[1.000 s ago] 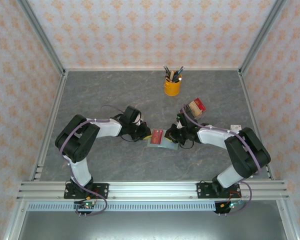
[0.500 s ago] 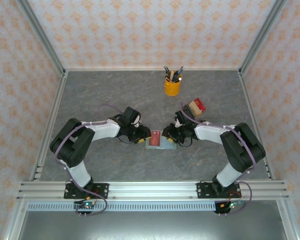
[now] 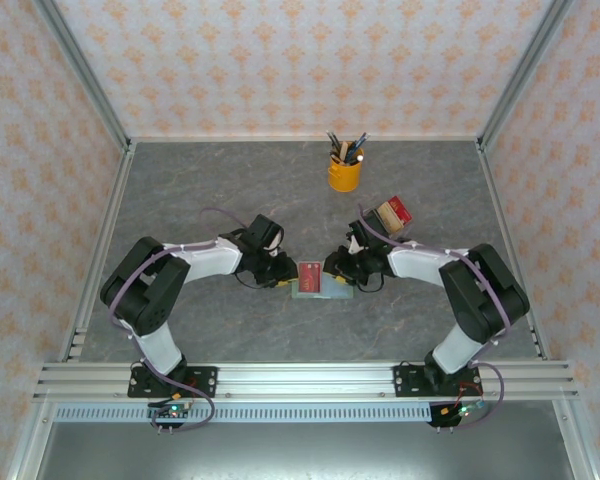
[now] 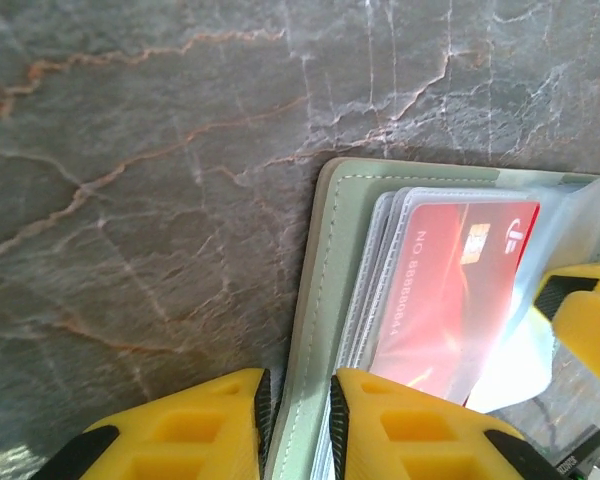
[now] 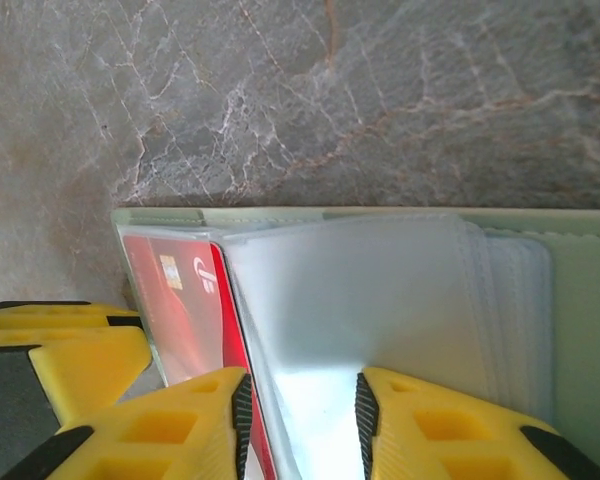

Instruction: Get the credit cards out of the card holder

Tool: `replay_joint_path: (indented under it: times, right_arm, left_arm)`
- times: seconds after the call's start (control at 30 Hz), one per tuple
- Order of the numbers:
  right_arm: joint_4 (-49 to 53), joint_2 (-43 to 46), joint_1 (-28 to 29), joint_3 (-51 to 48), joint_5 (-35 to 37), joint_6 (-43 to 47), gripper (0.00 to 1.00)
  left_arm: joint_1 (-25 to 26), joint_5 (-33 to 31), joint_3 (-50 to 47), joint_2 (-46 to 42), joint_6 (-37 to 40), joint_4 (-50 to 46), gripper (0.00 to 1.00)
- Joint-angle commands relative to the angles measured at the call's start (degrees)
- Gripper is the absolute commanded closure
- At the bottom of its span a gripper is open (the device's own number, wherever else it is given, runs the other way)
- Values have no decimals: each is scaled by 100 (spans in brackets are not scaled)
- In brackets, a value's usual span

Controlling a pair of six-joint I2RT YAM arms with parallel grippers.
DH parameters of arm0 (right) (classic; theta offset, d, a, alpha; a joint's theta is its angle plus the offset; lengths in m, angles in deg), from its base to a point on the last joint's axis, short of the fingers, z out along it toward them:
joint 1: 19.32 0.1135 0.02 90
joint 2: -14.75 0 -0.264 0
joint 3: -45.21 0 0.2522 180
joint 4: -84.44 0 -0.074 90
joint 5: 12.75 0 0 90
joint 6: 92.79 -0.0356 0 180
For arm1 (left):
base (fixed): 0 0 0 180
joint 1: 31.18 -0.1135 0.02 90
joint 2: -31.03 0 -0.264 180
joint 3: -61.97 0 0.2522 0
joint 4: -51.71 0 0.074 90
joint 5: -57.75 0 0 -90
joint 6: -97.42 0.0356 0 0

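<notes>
I have the card holder (image 4: 325,260) lying open on the desk (image 4: 130,150), between the two arms and near the middle, and I work on it from both sides. The left gripper (image 4: 298,385) sits low at the stitched green edge. Its jaws stand only a little apart, one finger on the desk side and the other over the pockets, with the edge between them. I believe it is there to keep the holder from sliding, but I cannot tell if it really squeezes the cover. The red card (image 4: 450,290) is not yet out. It sits inside one of the clear sleeves (image 5: 360,300), on the half of the holder nearer to the left arm, and its printed face looks up through the plastic. The right gripper (image 5: 300,385) comes from the opposite side with its jaws partly spread. One sleeve rises between them and is not pinched, as far as I see. I judge that this gripper is placed so to lift the sleeve and reach the card's free edge. The plastic is shiny and thin, so a pinch may take the sleeve together with the card.
</notes>
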Motion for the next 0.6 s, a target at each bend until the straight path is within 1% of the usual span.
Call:
replay_joint_path:
  times: [0.0, 0.07, 0.17, 0.37, 0.47, 0.57]
  right_arm:
    - [1250, 496, 166, 437, 1025, 612, 61]
    - [1694, 633, 388, 703, 1476, 789, 58]
    - [1998, 558, 700, 959, 1847, 899, 54]
    - [2040, -112, 1045, 1398, 1624, 1046, 45]
    - [2095, -438, 1092, 1569, 1591, 1113, 44]
    - [2194, -737, 1094, 1678, 1577, 1196, 44]
  left_arm:
    - [32, -564, 151, -350, 121, -445, 72]
    - [18, -742, 130, -452, 49, -467, 70]
    - [-32, -929, 33, -612, -111, -413, 66]
    - [-113, -1007, -289, -903, -449, -77, 60]
    - [-125, -915, -370, -942, -536, 83, 59]
    - [-125, -682, -435, -893, -611, 332, 58]
